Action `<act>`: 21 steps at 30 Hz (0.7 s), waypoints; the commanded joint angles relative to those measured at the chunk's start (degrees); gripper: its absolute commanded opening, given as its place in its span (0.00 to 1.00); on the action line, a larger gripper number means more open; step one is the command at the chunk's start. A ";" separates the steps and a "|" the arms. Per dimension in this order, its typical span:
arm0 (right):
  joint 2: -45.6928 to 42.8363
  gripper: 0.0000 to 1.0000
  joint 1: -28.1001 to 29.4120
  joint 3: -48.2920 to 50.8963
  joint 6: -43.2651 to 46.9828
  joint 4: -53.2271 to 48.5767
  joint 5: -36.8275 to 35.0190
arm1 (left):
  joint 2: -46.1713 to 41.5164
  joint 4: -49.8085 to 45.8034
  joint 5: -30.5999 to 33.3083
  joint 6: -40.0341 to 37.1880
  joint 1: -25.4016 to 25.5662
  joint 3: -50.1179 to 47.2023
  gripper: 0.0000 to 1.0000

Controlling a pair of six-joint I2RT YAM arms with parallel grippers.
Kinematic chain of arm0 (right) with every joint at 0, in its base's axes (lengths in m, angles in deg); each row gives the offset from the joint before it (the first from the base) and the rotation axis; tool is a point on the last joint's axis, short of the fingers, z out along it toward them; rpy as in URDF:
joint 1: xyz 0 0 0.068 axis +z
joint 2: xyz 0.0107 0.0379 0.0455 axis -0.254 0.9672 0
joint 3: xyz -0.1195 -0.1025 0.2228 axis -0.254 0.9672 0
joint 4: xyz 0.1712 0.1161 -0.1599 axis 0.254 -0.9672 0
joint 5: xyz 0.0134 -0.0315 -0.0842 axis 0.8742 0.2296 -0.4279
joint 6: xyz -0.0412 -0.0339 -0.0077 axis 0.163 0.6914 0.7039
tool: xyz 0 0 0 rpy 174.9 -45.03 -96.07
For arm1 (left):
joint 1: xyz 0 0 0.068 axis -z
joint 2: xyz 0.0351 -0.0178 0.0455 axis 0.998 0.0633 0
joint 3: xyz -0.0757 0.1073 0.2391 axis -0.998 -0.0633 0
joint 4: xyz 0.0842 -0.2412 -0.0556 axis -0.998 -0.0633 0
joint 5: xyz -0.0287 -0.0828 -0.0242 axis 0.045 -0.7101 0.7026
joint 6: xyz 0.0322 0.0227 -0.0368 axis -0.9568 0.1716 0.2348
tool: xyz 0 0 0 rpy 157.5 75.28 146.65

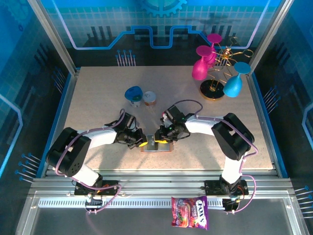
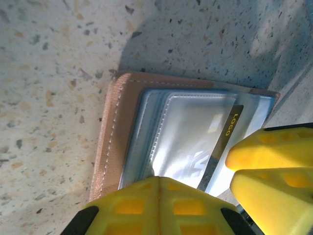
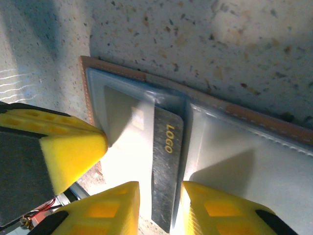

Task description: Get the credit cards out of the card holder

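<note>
My right gripper: jaws narrowed, one finger on each side of the dark card, with a thin gap. I can't tell if they bite it yet. In the right wrist view the card sits right between my fingertips and runs off toward 12 o'clock. Its long axis is 12–6, LOGO print up. Its far end is near the stitched outer edge of the card holder. The holder lies open and flat on the table, pale inner faces up, spreading from 10 round to 3 o'clock of my fingers.

My left gripper: fingers pressed together, nothing between them, tips down on the holder's pale pocket. It reads as a hold-down. From there the holder extends to 12, its brown stitched edge is at 10–11, and the dark card is at 1–2.

In the top view the holder is at 3 o'clock of my left gripper and 6 of my right, so both are right at it. The right one is on the card, so I judge the pull is its job: straight back toward 6 along the card's axis, with the left pinning. I can't make out any other cards.
</note>
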 commanded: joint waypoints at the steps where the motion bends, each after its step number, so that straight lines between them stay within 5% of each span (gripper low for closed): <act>1: -0.45 0.28 -0.62 1.06 -0.87 1.95 1.77 | 1.17 -2.43 0.54 -1.46 0.34 0.03 0.07; 21: 1.07 0.24 -1.02 3.23 -2.30 5.50 2.93 | 1.71 -4.25 0.55 -2.35 0.36 0.55 0.05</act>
